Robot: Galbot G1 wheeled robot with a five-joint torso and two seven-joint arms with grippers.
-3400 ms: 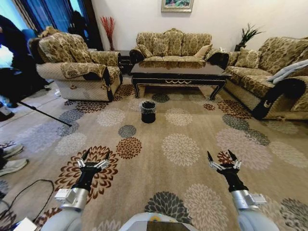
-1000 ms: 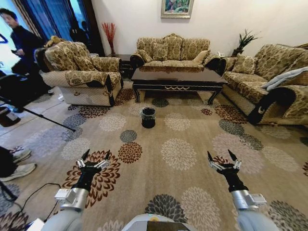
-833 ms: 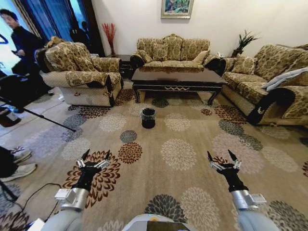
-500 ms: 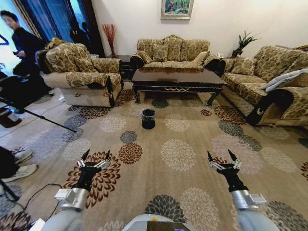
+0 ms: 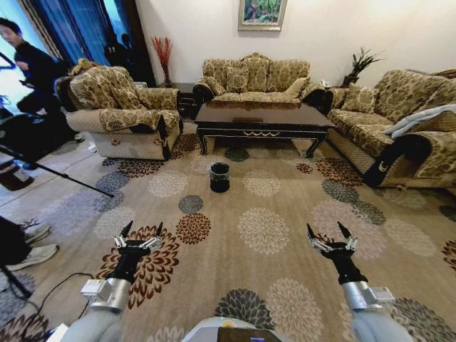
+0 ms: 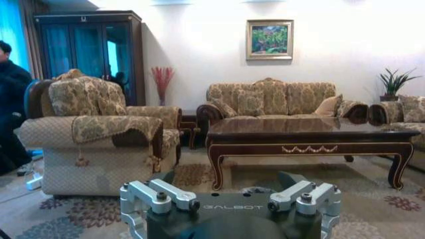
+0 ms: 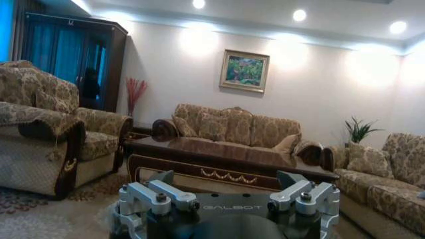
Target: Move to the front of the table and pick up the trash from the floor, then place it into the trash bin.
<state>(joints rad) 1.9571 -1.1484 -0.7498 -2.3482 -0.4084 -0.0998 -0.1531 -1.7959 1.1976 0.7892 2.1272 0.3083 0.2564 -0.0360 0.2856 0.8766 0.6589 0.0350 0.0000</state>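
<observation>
trash bin (image 5: 220, 177) on carpet before table (image 5: 262, 117) | left pincer (image 5: 140, 234) spread, empty | right pincer (image 5: 328, 236) spread, empty

The floor (image 5: 285, 206) ahead of me is carpet patterned with round flowers. On it stand the bin (image 5: 220, 177) (black, bag-lined), the worktop (image 5: 261, 118) just beyond it, an armchair (image 5: 121, 114) and two sofas (image 5: 253, 75).

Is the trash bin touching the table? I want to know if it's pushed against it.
Apart. In the head view the trash bin stands on the carpet in front of the table, with a strip of patterned carpet plainly visible between them.
</observation>
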